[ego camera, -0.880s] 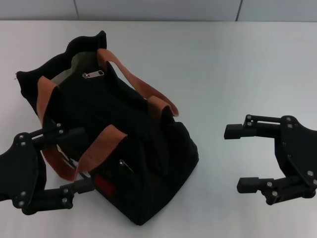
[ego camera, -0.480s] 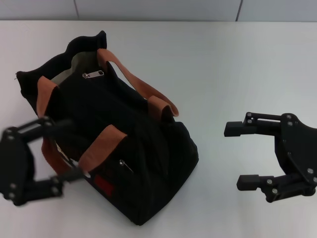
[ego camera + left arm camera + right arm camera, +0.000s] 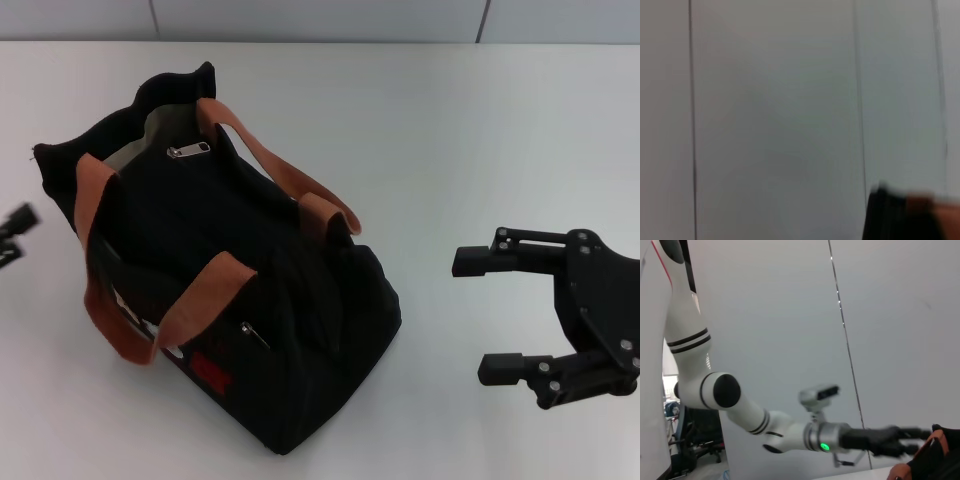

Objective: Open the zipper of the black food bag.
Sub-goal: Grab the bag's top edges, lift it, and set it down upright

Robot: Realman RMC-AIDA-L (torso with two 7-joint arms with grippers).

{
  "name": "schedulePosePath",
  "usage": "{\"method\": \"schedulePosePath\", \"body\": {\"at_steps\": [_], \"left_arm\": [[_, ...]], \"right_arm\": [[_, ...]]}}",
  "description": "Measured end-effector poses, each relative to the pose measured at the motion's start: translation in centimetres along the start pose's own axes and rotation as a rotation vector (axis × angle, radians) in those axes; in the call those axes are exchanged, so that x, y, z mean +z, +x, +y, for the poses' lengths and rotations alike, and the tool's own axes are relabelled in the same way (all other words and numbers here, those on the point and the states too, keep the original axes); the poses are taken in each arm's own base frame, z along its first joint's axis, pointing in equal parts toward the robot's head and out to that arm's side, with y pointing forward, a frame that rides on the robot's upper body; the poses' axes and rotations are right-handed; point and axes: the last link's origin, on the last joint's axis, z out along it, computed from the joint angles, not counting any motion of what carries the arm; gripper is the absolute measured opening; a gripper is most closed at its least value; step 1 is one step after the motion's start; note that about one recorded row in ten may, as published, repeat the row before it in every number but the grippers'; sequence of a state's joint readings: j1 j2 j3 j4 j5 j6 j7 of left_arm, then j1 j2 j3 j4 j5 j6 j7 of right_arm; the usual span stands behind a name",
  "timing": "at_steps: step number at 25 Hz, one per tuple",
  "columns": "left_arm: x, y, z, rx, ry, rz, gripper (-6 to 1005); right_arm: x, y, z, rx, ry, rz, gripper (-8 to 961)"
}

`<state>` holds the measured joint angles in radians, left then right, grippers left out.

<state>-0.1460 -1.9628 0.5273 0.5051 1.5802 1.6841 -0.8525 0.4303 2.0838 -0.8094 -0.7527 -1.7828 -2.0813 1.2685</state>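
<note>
The black food bag (image 3: 270, 300) lies left of centre on the white table, with its orange-brown handles (image 3: 200, 300) flopped over it and a red label (image 3: 211, 372) at its near end. The zipper's silver pull (image 3: 188, 151) rests near the bag's far end, where pale lining (image 3: 150, 135) shows in the mouth. Only a blurred tip of my left gripper (image 3: 12, 235) shows at the far left edge, well clear of the bag. My right gripper (image 3: 469, 318) hovers open to the right of the bag, holding nothing.
A thinner silver pull (image 3: 254, 335) sits on the bag's side pocket. In the right wrist view my left arm (image 3: 790, 432) stretches toward the bag's corner (image 3: 940, 460). A blurred black and orange piece of the bag (image 3: 910, 215) shows in the left wrist view.
My left gripper, which stood around the bag's near left end, has pulled away to the left and is almost out of the head view. The bag and the right arm have stayed put.
</note>
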Motion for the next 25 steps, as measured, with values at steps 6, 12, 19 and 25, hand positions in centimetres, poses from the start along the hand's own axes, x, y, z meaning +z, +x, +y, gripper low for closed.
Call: {"method": "schedulePosePath", "body": {"at_steps": [6,12,19,25], "left_arm": [[3.9,-0.6,-0.3,0.037,-0.102,-0.099,773],[6.4,-0.5,1.1,0.074,-0.203,-0.096,698],[6.8,-0.9,3.4,0.188,-0.217,-0.022,611],[6.8,-0.6,4.0,0.173,-0.232,0.016,312]], "right_arm": [[0.5,0.1,0.1,0.004,-0.036,0.015,838],[0.4,0.2,0.3,0.010,-0.038,0.017,838],[0.3,0.3,0.3,0.013,-0.031,0.020,838],[0.2,0.3,0.2,0.011,-0.022,0.017,839]]}}
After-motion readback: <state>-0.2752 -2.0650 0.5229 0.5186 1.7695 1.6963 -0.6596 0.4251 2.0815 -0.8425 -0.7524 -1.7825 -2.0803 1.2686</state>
